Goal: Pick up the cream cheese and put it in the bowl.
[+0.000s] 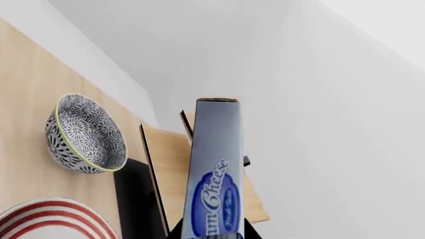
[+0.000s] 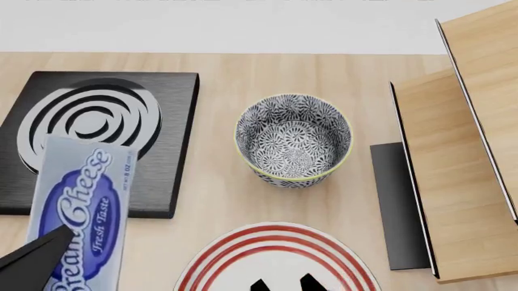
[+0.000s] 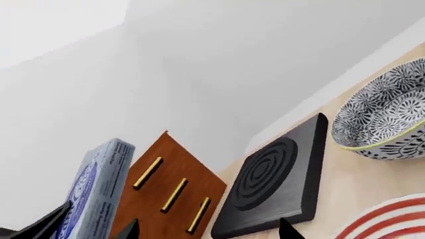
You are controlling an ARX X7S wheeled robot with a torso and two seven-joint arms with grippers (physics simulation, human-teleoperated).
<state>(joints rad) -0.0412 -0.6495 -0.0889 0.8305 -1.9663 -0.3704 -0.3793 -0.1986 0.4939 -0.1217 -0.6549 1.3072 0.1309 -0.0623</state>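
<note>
clearly one cream cheese [image 2: 81, 206] clamped in left claw [image 2: 36, 257]; one bowl [image 2: 294, 136]; right claw [image 3: 206, 229] spread, holding nothing

We are seeing the light grey-blue cream cheese box [image 2: 79, 212] hanging lifted left of the bowl [image 2: 294, 138], which is sitting upright, blue-and-white floral patterned, yellowish-rimmed and empty.

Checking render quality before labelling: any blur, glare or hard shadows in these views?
Head view: sharp, even light, soft shadow under the bowl. Left wrist view: the cream cheese looks slightly soft at its far edge. Right wrist view: washed-out white background, no glare.
</note>
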